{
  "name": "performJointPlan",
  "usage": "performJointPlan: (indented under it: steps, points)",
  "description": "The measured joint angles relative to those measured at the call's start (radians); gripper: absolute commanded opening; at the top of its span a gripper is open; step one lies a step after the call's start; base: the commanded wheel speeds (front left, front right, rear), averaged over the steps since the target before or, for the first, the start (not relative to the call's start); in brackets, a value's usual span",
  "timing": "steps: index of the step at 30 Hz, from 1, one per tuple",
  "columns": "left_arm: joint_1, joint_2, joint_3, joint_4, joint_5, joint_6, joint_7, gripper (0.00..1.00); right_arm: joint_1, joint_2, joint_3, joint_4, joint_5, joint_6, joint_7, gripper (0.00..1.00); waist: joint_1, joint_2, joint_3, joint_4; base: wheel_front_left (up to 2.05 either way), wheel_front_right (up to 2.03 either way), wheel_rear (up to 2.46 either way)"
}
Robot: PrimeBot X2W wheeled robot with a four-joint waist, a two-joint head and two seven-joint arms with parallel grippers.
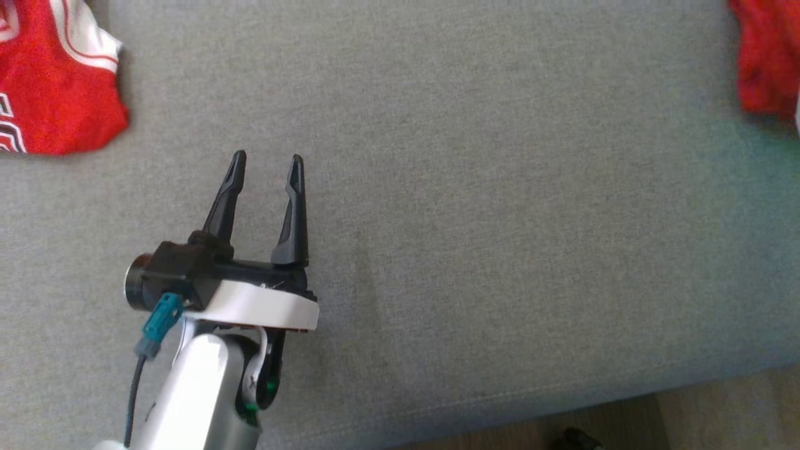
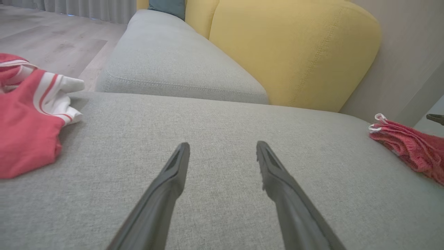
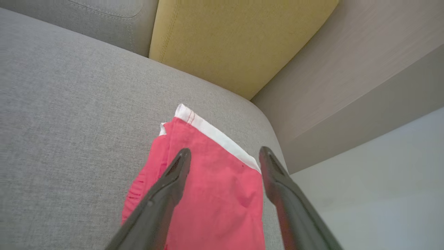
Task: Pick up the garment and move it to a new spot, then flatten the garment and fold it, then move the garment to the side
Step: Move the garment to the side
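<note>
Grey sofa in soft, even light

The sofa (image 1: pixel 500 187) has a wide grey woven seat, with a second seat cushion (image 2: pixel 166 66) beyond it. Yellow back cushions (image 2: pixel 295 52) stand along its rear, and a teal cushion (image 2: pixel 166 7) sits at the far end. Pale wood floor (image 2: pixel 52 38) runs alongside to grey curtains (image 2: pixel 86 8). A beige wood-grain wall (image 3: pixel 347 69) rises behind the sofa's corner.

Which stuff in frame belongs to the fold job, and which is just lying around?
Job:
- folded red garment, white-trimmed, at the seat's right end
- right claw, open above it
- left claw, open over bare seat

Lying about:
- red-and-white jersey, probably not this job's
- grey sofa seat
- yellow back cushion
- teal cushion
</note>
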Motion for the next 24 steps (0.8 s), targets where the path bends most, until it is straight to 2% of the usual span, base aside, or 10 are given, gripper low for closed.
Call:
performJointPlan:
  steps: [6,14,24]
  points:
    - [0.010,-0.003,0.002,0.007,-0.009,0.000,0.000,1.00,0.000,0.013,0.051,0.018,0.029,0.000,-0.053,1.00,0.0000,0.0000,-0.053,0.006,0.00,0.00,0.00]
    - [0.053,-0.006,0.034,0.045,-0.038,0.005,0.000,1.00,0.021,0.099,0.121,-0.004,0.148,0.000,-0.147,1.00,0.0000,0.0000,-0.168,0.027,0.00,0.00,0.00]
    - [0.153,-0.009,0.068,0.107,-0.072,0.029,0.000,1.00,0.281,0.235,0.184,-0.146,0.280,0.000,-0.220,1.00,-0.0001,0.0000,-0.332,0.072,0.00,0.00,0.00]
